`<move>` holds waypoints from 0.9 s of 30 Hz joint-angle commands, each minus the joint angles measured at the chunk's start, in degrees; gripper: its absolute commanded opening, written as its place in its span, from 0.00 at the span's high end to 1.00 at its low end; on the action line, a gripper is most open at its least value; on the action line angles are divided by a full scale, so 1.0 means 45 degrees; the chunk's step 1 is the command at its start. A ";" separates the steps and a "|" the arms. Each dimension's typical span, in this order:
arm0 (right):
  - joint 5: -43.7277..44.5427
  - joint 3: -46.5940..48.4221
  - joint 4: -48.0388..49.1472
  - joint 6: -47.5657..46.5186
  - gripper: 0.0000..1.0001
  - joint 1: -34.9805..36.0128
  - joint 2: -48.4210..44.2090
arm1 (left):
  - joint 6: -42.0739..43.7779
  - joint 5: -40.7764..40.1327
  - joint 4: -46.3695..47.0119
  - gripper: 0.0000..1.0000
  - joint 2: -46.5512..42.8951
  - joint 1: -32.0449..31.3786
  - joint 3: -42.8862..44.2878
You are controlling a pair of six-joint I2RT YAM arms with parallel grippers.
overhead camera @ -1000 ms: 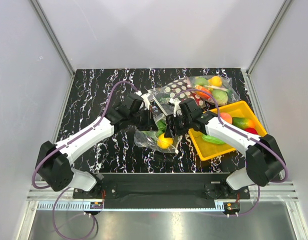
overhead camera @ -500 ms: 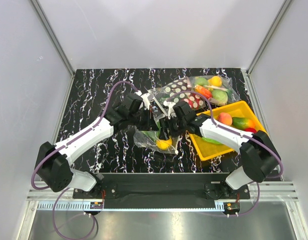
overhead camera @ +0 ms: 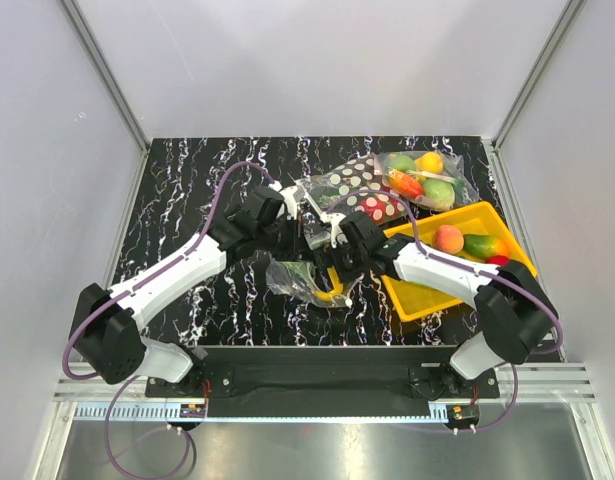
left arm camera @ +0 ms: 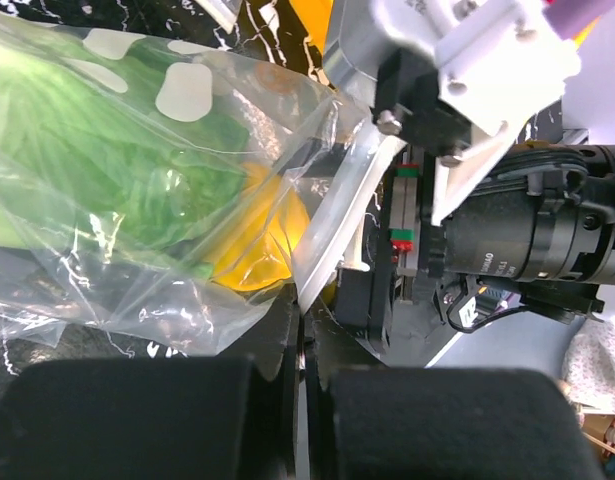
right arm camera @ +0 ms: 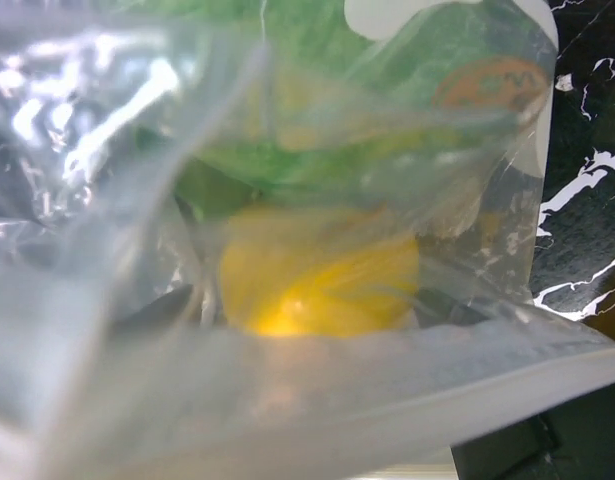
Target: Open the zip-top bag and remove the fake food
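Two arms meet over the middle of the black marbled table (overhead camera: 187, 200), the left arm (overhead camera: 177, 275) reaching in from its side and the right arm (overhead camera: 437, 275) from the other. Over the last second the right arm has dipped a little over the task's bag. Behind the arms lie the dark polka-dot bag (overhead camera: 362, 185) and a clear bag of fruit (overhead camera: 427, 175), both untouched.

The zip-top bag (overhead camera: 292, 280) sits crumpled on the table between the two wrists, near the front edge. It has slid and bunched a little as the right arm closed in. Inside it, the green lettuce (left arm camera: 97, 150) fills the upper part and the yellow lemon (left arm camera: 262, 245) lies close to the mouth. No fish can be made out.

The left gripper (left arm camera: 299, 360) is clamped tight, jaws together on the bag's edge just below the zip strip (left arm camera: 332, 230). The right gripper (overhead camera: 337, 262) now hangs over the lemon, which it partly hides from above. Its own camera is filled by plastic, with the lemon (right arm camera: 317, 270) directly ahead behind the strip (right arm camera: 337, 400). Whether its jaws are spread or nipping plastic cannot be told from these views.

Judging by this, the right arm is placed either to take the opposite lip of the mouth or to go in for the lemon. The lettuce and lemon are still inside, so the task is at an early stage.
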 commanded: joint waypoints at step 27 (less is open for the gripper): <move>0.1216 0.1637 -0.1486 0.0426 0.72 0.0155 -0.2017 | -0.0228 0.0099 0.0702 1.00 0.0461 -0.0033 0.0345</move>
